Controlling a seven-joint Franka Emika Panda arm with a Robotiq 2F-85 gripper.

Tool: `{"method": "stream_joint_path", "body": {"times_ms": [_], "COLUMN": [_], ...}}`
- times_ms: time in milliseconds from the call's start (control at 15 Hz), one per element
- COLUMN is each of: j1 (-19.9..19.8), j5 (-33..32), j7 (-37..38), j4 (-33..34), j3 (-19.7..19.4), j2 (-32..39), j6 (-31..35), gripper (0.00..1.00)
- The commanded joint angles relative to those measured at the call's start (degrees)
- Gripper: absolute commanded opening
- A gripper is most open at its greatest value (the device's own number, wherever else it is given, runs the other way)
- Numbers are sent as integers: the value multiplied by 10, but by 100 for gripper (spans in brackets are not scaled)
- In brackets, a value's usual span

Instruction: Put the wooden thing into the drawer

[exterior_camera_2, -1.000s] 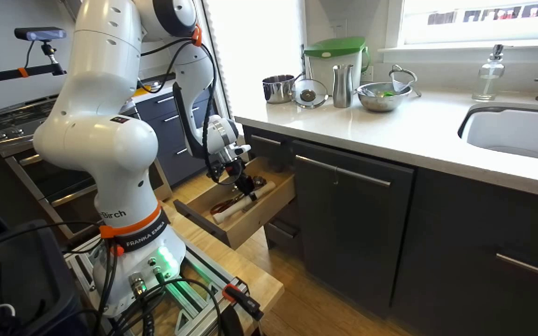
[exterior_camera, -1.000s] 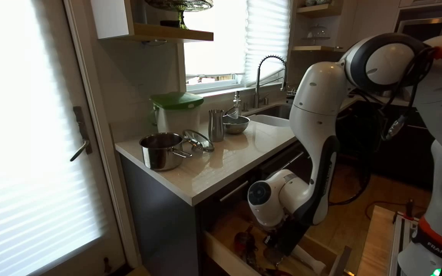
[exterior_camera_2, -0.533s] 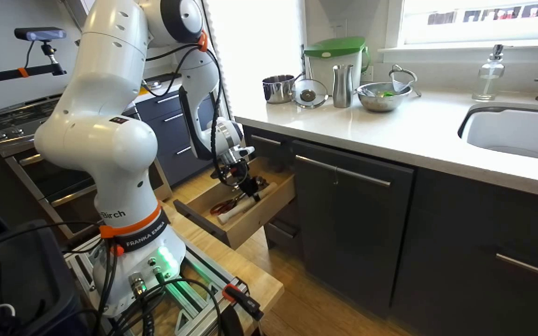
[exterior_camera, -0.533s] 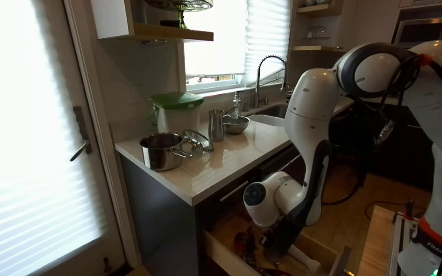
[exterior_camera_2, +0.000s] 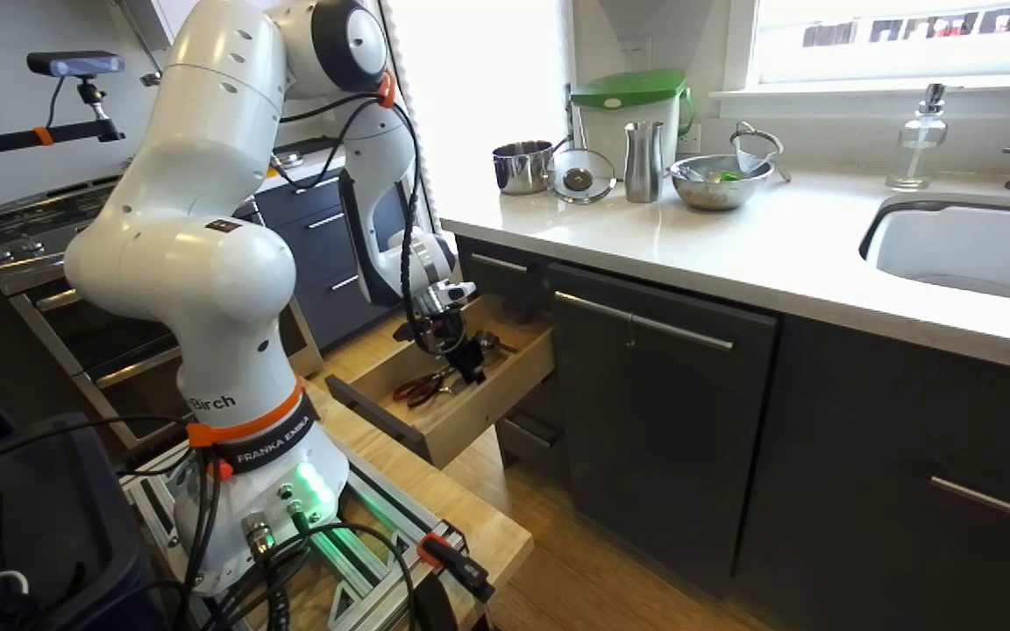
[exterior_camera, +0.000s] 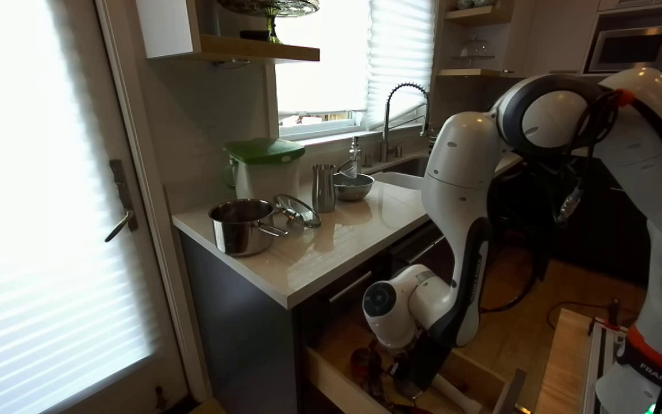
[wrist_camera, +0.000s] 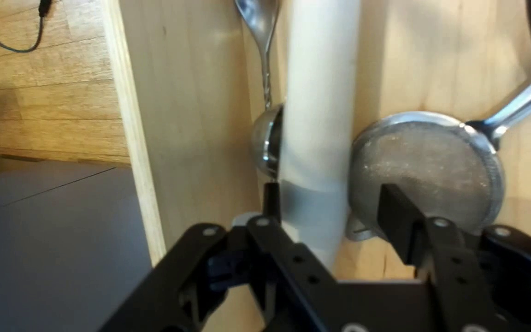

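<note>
The wooden thing (wrist_camera: 323, 92), a pale tan stick, lies lengthwise inside the drawer (exterior_camera_2: 492, 399) in the wrist view, slightly blurred. Its end also shows in an exterior view (exterior_camera: 458, 397); elsewhere the drawer's side wall hides it. My gripper (wrist_camera: 331, 203) is open inside the drawer, with one finger on each side of the stick. The left finger (wrist_camera: 272, 200) is close beside the stick or touching it. A gap separates the right finger (wrist_camera: 399, 223) from it. The gripper points down into the drawer in both exterior views (exterior_camera_2: 475, 377) (exterior_camera: 413, 394).
A mesh strainer (wrist_camera: 427, 170) and a twisted-handled metal utensil (wrist_camera: 265, 55) flank the stick. Red-handled scissors (exterior_camera_2: 422, 388) lie in the drawer. The drawer's side wall (wrist_camera: 191, 138) rises close to the gripper. The countertop (exterior_camera: 308, 259) overhangs nearby, with a metal pot (exterior_camera: 243, 230).
My gripper has moved down into the drawer and slightly toward the cabinet. The stick, earlier at the fingertips and visible above the drawer wall, has dropped below it out of sight in one exterior view.
</note>
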Motion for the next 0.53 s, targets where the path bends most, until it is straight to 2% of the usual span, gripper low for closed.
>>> {"method": "stream_joint_path", "body": {"times_ms": [0, 67, 267, 467], "j1": [-7, -7, -17, -47], "j5": [14, 15, 22, 69], "j7": [-22, -24, -47, -153], "j4": [5, 5, -14, -58], "j3": [6, 5, 14, 53], "j2": [5, 3, -32, -92], "j6": [0, -2, -1, -14], "gripper": [90, 99, 100, 100]}}
